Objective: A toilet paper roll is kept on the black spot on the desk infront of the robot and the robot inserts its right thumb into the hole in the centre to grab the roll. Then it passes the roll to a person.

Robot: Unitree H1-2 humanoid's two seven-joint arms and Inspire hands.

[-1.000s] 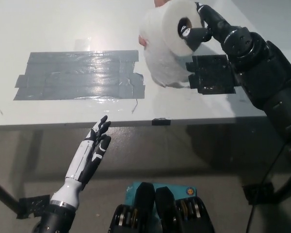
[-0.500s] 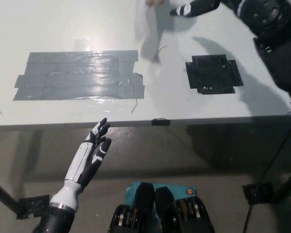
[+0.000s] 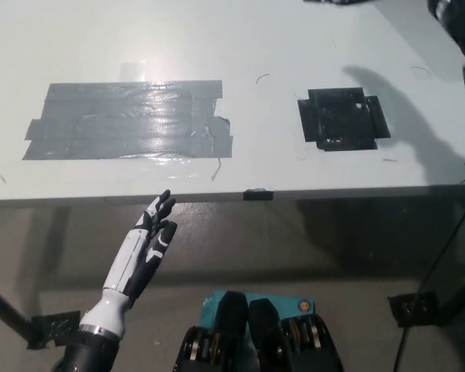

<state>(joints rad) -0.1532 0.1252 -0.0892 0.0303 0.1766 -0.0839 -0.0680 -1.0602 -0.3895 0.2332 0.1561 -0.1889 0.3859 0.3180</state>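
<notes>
The toilet paper roll does not show in the head view. The black spot (image 3: 342, 118) on the white desk (image 3: 256, 46) lies bare, right of the middle. My black right arm (image 3: 459, 23) reaches up past the picture's top right corner. Only a dark sliver of the right hand (image 3: 337, 1) shows at the top edge, and it no longer holds the roll. My white left hand (image 3: 145, 246) rests open below the desk's front edge at lower left, holding nothing.
A large patch of grey tape (image 3: 128, 120) covers the desk's left half. The arm's shadow (image 3: 418, 132) falls across the desk to the right of the black spot. The desk's front edge (image 3: 217, 195) runs across the middle, with floor below it.
A person has taken the roll from my right hand and away from the black spot, out past the top edge of the picture. The left hand has not moved.
</notes>
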